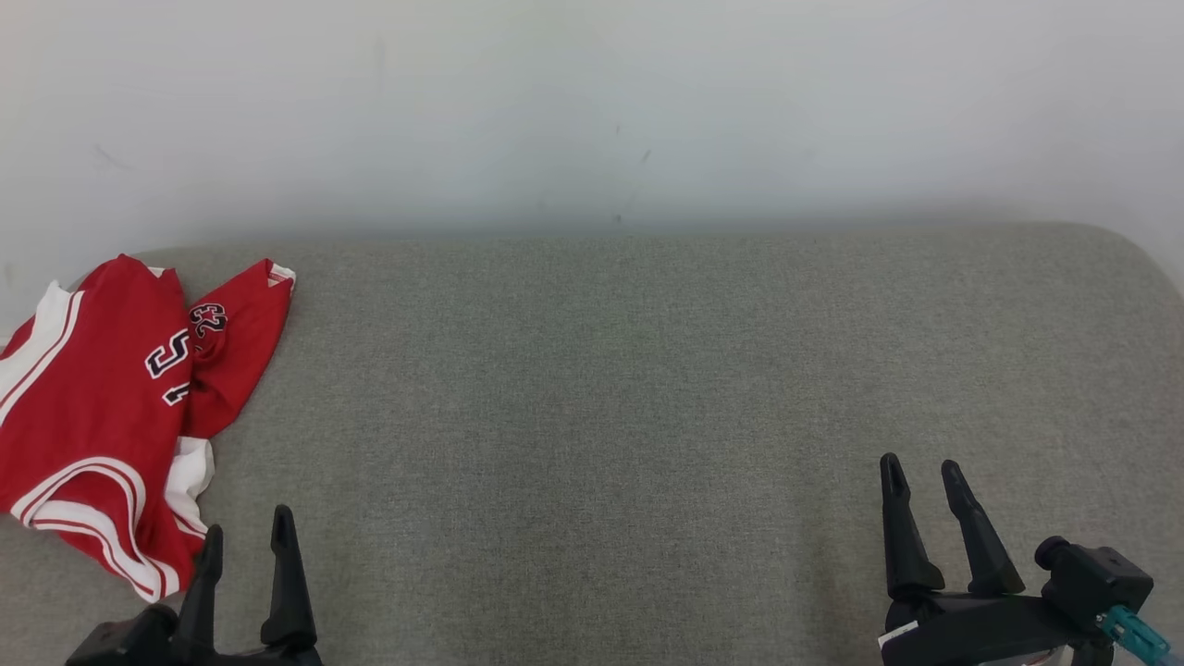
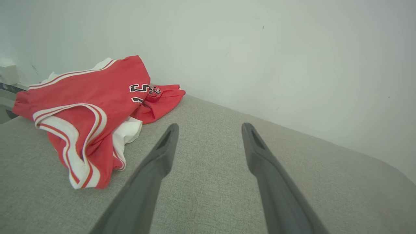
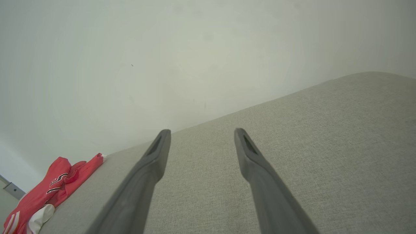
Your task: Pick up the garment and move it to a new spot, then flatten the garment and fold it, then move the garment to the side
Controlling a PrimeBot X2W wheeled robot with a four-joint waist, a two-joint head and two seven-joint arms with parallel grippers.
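The garment point(image 1: 102, 407) is a red jersey with white trim and black numbers, lying crumpled at the far left of the grey cushioned surface point(image 1: 601, 416). It also lies at the left in the left wrist view as the garment point(image 2: 91, 107), and low at the left in the right wrist view as the garment point(image 3: 48, 191). My left gripper point(image 1: 248, 527) stands open just to the right of the jersey's near hem, with nothing between its fingers point(image 2: 162, 156). At the lower right, far from the jersey, my right gripper point(image 1: 922, 467) is open and empty, fingers point(image 3: 152, 159) pointing toward the wall.
A pale wall point(image 1: 592, 111) runs along the back of the grey surface. The surface's far right corner point(image 1: 1128, 250) is rounded. The jersey reaches the left edge of the surface.
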